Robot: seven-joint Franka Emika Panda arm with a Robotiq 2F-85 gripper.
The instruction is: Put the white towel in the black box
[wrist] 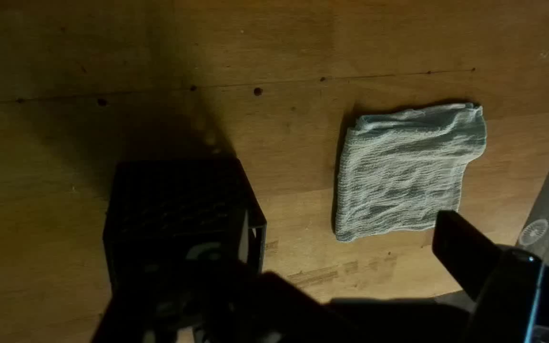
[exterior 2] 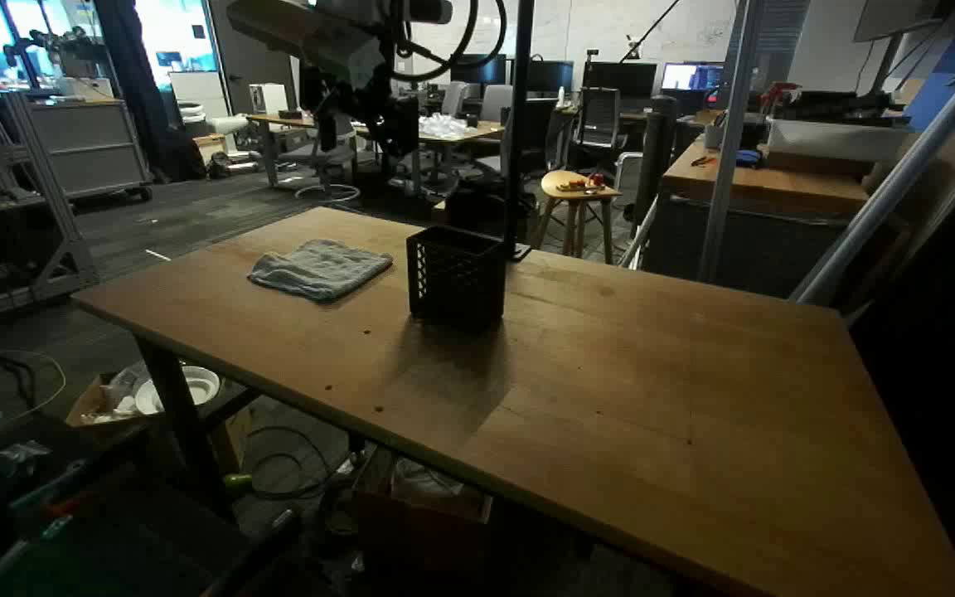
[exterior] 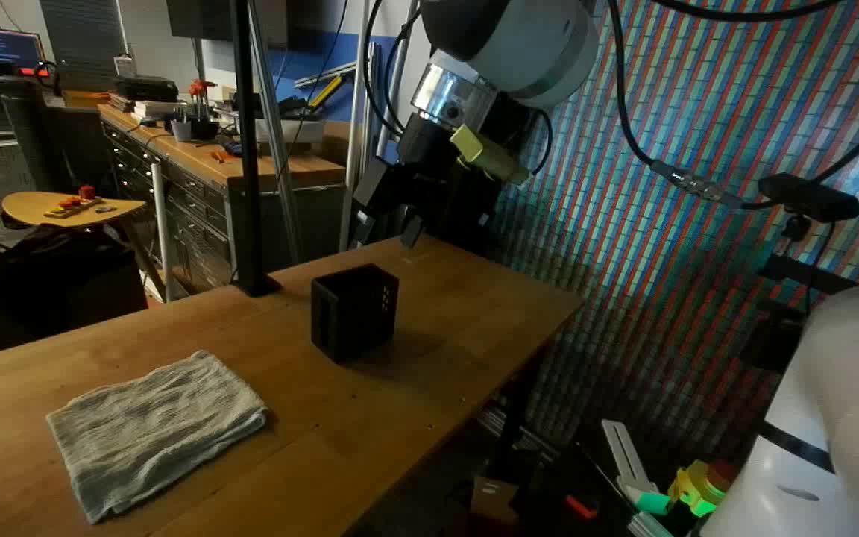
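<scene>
The white towel lies folded flat and a little wrinkled on the wooden table, in both exterior views [exterior: 157,432] [exterior 2: 320,269] and in the wrist view [wrist: 403,171]. The black box stands upright on the table beside the towel, apart from it, with its top open [exterior: 355,317] [exterior 2: 457,278]. In the wrist view the box [wrist: 179,200] is at the lower left, its lower part covered by the gripper. My gripper [exterior: 386,230] is raised above the table, its fingers [wrist: 358,250] wide apart with nothing between them. It also shows at the top of an exterior view [exterior 2: 361,137].
A black upright post [exterior: 247,149] stands at the table's edge near the box. The wooden table [exterior 2: 652,398] has free edges. A patterned wall covering [exterior: 698,261] hangs beyond one side. Cartons [exterior 2: 411,514] and cables lie below the table.
</scene>
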